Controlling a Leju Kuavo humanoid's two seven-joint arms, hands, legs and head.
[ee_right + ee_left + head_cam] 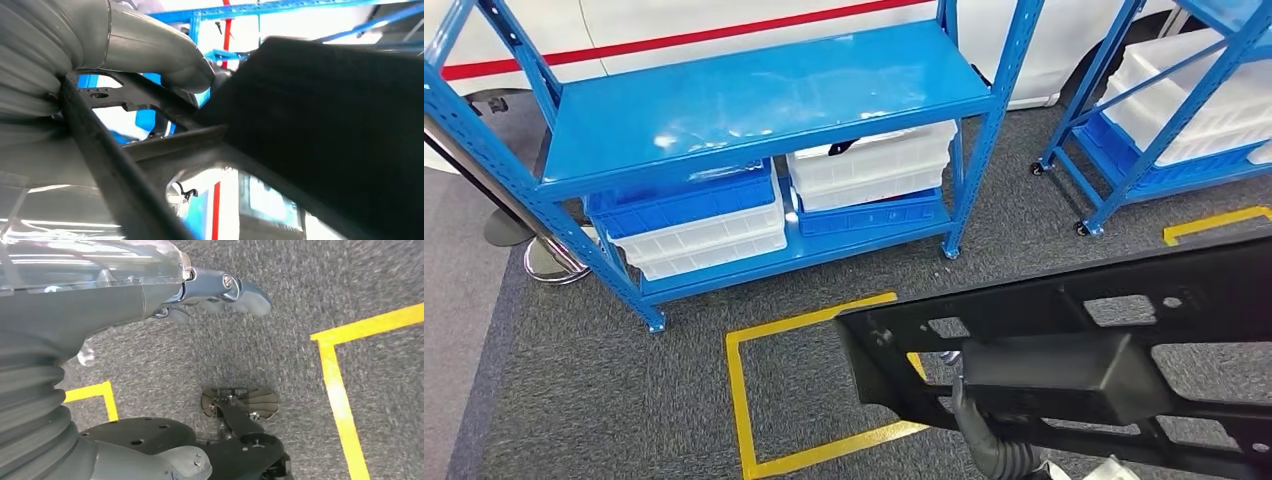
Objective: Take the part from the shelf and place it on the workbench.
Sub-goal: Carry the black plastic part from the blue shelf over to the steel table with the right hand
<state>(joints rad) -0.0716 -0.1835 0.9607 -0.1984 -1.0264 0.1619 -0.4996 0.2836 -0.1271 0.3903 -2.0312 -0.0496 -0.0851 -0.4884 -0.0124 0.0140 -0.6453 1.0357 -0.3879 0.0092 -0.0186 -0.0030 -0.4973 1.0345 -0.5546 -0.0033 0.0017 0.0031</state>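
A large black plastic frame part [1064,370] with several cut-outs hangs across the lower right of the head view, over the carpet in front of the blue shelf [754,95]. In the right wrist view my right hand [165,50] grips the black part [325,125], its grey thumb lying over a bar of the frame; the other fingers are hidden behind it. My left hand [220,290] hangs over the grey carpet, fingers loosely extended and holding nothing. The shelf's top board is bare.
White and blue bins [704,215] fill the shelf's lower level. A second blue rack [1144,120] with white bins stands at the right. Yellow tape [739,400] marks a square on the carpet. A stanchion base [554,262] sits left of the shelf.
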